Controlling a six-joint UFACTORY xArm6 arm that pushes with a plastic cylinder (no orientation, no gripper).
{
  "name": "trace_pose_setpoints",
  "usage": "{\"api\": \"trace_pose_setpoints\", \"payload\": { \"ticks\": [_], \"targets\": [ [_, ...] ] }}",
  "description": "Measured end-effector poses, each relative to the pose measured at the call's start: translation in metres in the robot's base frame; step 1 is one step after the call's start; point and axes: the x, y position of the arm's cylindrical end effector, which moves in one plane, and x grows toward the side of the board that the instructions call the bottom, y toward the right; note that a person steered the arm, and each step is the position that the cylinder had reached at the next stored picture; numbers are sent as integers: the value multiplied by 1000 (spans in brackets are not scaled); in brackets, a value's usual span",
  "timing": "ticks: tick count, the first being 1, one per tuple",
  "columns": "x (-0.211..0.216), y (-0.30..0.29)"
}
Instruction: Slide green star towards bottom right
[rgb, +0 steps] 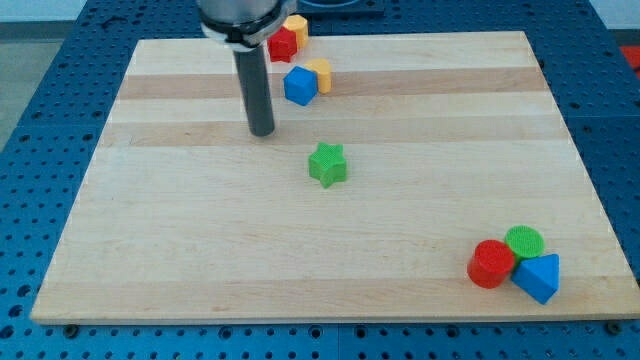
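Camera view: my tip (261, 131) rests on the wooden surface (180, 250); this end effector is a bare rod, with nothing to open or close. The green star (328, 164) lies just toward the view's lower right of my tip, apart from it. Well toward the star's lower right cluster a red cylinder (491, 264), green cylinder (525, 241) and blue block (538, 277).

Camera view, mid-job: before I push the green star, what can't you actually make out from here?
- Red block at the view's top: partly hidden by the arm, shape unclear.
- Yellow block behind it: partly covered by the red block, shape unclear.
- Yellow block behind the blue block: partly covered, shape uncertain.
- Arm above the rod: cut off by the view's top edge.
- My tip shows, up-left of the green star, apart from it.
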Motion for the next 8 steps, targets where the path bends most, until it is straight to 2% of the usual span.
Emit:
{"api": "trace_pose_setpoints", "payload": {
  "ticks": [1,4,5,8],
  "targets": [
    [29,5],
    [38,161],
    [40,172],
    [11,75]
  ]
}}
